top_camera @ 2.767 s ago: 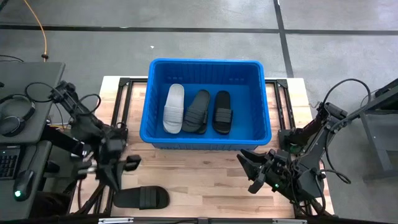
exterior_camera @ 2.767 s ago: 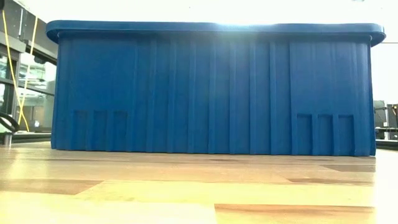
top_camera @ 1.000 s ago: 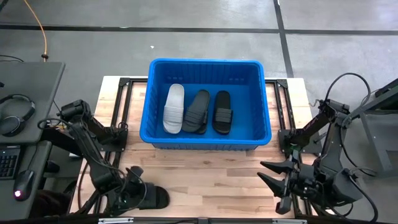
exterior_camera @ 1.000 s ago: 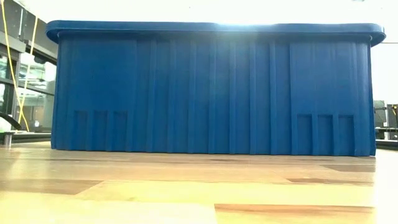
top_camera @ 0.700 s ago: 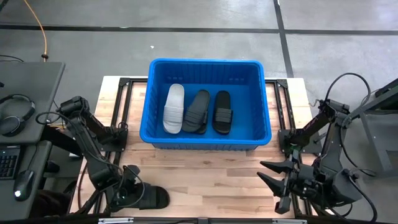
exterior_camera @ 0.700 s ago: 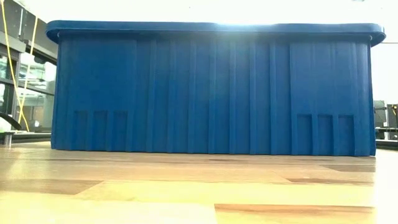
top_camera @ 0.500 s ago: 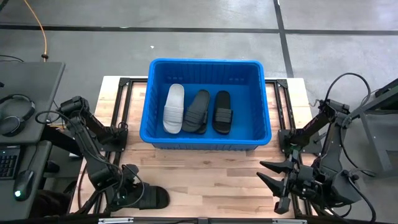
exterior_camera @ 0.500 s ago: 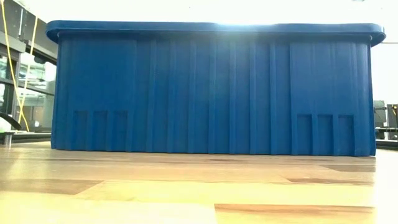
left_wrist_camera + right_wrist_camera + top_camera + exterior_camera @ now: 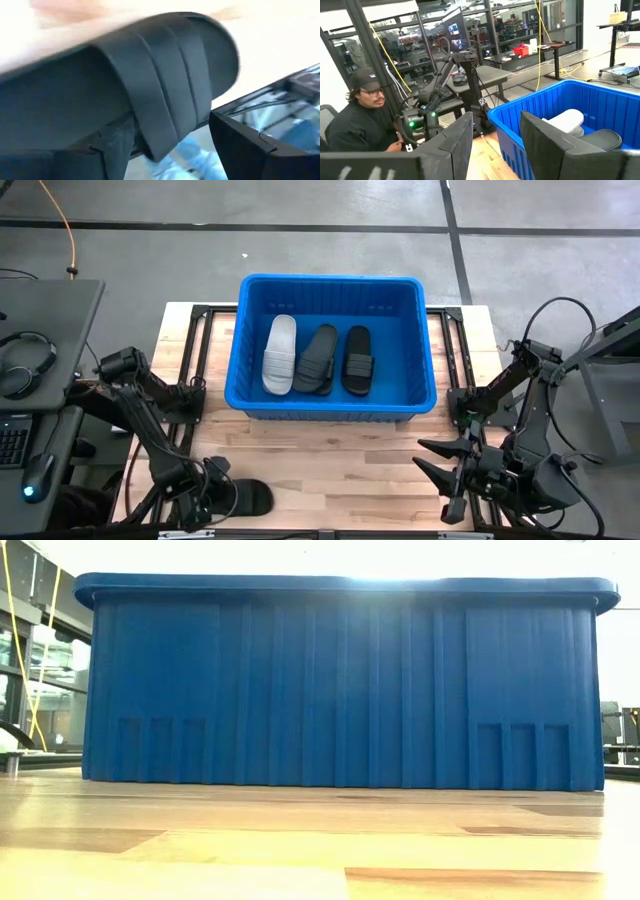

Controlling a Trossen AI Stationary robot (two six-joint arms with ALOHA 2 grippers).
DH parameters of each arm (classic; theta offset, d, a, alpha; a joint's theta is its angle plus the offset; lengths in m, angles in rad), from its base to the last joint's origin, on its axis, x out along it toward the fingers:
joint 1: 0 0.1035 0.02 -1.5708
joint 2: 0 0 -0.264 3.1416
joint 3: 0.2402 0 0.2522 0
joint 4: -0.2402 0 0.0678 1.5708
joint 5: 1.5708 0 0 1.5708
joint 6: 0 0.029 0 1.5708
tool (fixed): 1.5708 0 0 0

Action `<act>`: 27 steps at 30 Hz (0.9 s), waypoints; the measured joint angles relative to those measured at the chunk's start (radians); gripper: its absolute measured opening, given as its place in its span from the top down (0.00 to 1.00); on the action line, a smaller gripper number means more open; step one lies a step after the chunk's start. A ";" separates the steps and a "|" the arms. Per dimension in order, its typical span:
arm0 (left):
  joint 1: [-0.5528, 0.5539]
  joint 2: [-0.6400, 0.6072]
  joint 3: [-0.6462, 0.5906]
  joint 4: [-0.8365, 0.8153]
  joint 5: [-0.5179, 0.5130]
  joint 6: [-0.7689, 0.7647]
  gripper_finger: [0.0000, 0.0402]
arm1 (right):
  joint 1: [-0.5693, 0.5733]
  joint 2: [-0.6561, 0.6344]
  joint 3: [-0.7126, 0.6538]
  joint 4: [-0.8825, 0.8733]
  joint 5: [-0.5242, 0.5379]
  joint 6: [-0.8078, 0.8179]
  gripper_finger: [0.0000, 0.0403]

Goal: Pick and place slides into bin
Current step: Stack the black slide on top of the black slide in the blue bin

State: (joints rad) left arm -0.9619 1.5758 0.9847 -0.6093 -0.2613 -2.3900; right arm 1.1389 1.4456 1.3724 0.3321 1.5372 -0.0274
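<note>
Black ribbed-strap slide [image 9: 165,75] between open left hand [image 9: 172,145] fingers

bright blue bin [image 9: 430,370], black slides [image 9: 357,360], one off-white slide [image 9: 280,353]

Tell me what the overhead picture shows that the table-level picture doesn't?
Only from overhead: three slides inside the bin, one white and two black; both arms; and the left gripper at a black slide near the table's front edge, with the right gripper waiting opposite. Only at table level: the bin's ribbed front wall. Both show the blue bin on the wooden table.
</note>
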 joint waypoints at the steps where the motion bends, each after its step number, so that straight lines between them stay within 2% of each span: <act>1: 0.000 0.017 0.000 0.026 -0.031 0.001 0.40 | 0.000 0.000 0.000 0.000 0.002 -0.002 0.62; 3: 0.000 0.049 0.000 0.080 -0.065 0.003 0.42 | 0.000 0.000 0.000 0.000 0.011 -0.009 0.62; 9: 0.001 0.146 0.001 0.185 -0.015 -0.051 0.50 | 0.000 0.000 0.000 0.001 0.034 -0.016 0.62; 12: 0.000 0.159 0.001 0.222 -0.056 -0.050 0.57 | 0.000 0.000 0.000 0.001 0.034 -0.016 0.62; 15: 0.005 0.149 0.000 0.226 -0.137 -0.027 0.70 | 0.000 0.000 0.000 0.001 0.034 -0.018 0.62; 18: 0.015 0.130 0.000 0.232 -0.198 0.003 0.91 | 0.000 0.000 0.000 0.001 0.034 -0.024 0.62; 19: 0.022 0.127 0.000 0.229 -0.201 0.003 0.95 | 0.000 0.000 0.000 0.001 0.034 -0.023 0.62; 23: 0.042 0.119 0.003 0.267 -0.231 0.047 0.96 | 0.000 0.000 0.000 0.001 0.034 0.001 0.62; 27: 0.072 0.105 0.066 0.239 -0.306 0.146 0.98 | 0.000 0.000 0.000 0.001 0.034 0.001 0.62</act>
State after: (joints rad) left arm -0.8901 1.6804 1.0506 -0.3699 -0.5676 -2.2436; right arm 1.1389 1.4452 1.3724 0.3332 1.5707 -0.0265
